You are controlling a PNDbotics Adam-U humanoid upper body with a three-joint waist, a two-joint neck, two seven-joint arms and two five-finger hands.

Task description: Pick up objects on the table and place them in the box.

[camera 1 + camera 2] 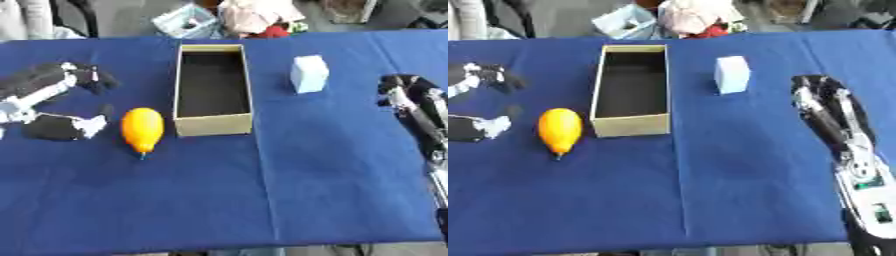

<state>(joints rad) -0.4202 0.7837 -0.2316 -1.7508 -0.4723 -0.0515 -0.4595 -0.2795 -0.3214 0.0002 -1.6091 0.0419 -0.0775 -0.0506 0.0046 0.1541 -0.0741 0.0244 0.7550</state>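
Orange air-blower bulb [142, 128] lies on the blue tablecloth [262, 190], left of centre in the frame, just left of the box [213, 125] near its front corner. A narrow strip of cloth shows between them, so not touching. Its long axis runs roughly top-to-bottom in the frame, nearly parallel to the box's long side. The fat round end points up-frame, the thin nozzle tip points down-frame toward you.

Your left hand [66, 102] is the nearer one by far: it sits at the left edge, just left of the bulb. Upper fingers [92, 80] and the lower thumb-side part [74, 126] are spread with a gap between, relaxed, holding nothing. The bulb lies to the right of and a little below that gap, so the reach looks like a short sideways slide, with fingers, as set now, closing along the bulb's length, not across its short width.

The box is an open tan rectangular one with a dark inside and nothing visible in it, long axis up-down in the frame, centre-top.

White block [309, 73] stands upright right of the box, upper right of centre, clearly apart from the box wall.

Your right hand [820, 97] is at the right side, below-right of the block, fingers pointing up-frame; can't tell how they're set. It's closer to the block than to the bulb, so leave the bulb to the left.

Clutter beyond the far table edge, ignore.
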